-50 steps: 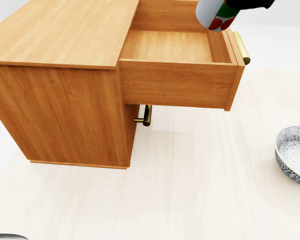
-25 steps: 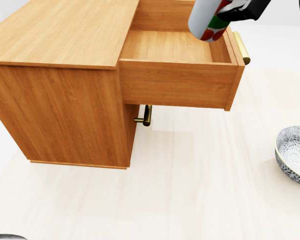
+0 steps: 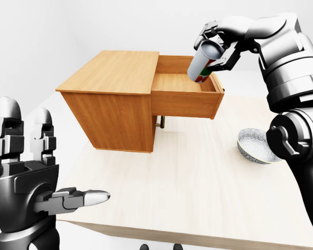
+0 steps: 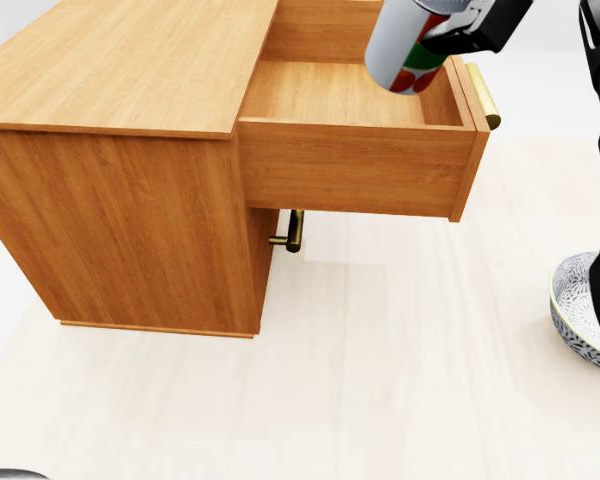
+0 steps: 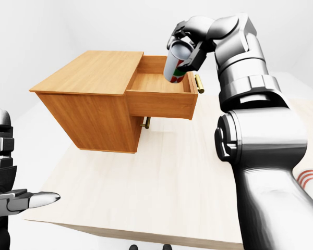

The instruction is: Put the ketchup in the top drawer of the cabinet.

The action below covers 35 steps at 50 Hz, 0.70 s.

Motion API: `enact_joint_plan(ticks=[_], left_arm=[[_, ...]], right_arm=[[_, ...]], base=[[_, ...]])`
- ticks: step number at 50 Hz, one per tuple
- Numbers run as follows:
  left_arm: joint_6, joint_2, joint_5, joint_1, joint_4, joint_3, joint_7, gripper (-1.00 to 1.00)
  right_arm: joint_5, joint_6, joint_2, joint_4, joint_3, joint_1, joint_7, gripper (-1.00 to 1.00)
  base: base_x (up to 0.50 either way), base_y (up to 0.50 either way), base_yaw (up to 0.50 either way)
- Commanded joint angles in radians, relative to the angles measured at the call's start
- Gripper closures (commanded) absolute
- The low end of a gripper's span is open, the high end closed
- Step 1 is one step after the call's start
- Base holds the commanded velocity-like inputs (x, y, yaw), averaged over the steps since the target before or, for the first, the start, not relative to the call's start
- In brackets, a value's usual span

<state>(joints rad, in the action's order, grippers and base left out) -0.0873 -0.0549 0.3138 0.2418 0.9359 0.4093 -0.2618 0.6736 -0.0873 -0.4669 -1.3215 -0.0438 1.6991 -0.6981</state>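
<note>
My right hand grips the ketchup above the open top drawer; lowering and release remain. Left hand idle, fingers spread.

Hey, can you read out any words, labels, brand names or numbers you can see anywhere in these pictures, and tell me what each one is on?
No text can be read in any view.
ketchup: its label shows only red and green patches on white, no legible words.
bowl: a dark pattern, no lettering.
cabinet and top drawer: plain wood, no markings.
</note>
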Motion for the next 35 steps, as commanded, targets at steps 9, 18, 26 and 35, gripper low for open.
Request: enact_joint_plan(ticks=[9, 18, 26, 35], left_arm=[[0.0, 0.003, 0.006, -0.005, -0.005, 0.007, -0.001, -1.0], [0.0, 0.004, 0.013, -0.005, 0.004, 0.01, 0.001, -1.0], [0.0, 0.001, 0.016, 0.002, 0.008, 0.012, -0.003, -1.0], [0.0, 0.001, 0.019, -0.001, 0.012, 0.017, -0.003, -1.0]], right_arm=[[-0.013, 0.0, 0.015, -0.001, -0.023, -0.022, 0.0, 1.0], [-0.025, 0.0, 0.017, -0.003, -0.026, -0.032, 0.0, 1.0], [-0.028, 0.0, 0.023, -0.007, -0.025, -0.045, 0.0, 1.0], [-0.028, 0.0, 0.02, -0.007, -0.026, -0.053, 0.0, 1.0]], base=[[0.0, 0.0, 0.0], [0.0, 0.0, 0.0], [0.0, 0.0, 0.0], [0.0, 0.0, 0.0]])
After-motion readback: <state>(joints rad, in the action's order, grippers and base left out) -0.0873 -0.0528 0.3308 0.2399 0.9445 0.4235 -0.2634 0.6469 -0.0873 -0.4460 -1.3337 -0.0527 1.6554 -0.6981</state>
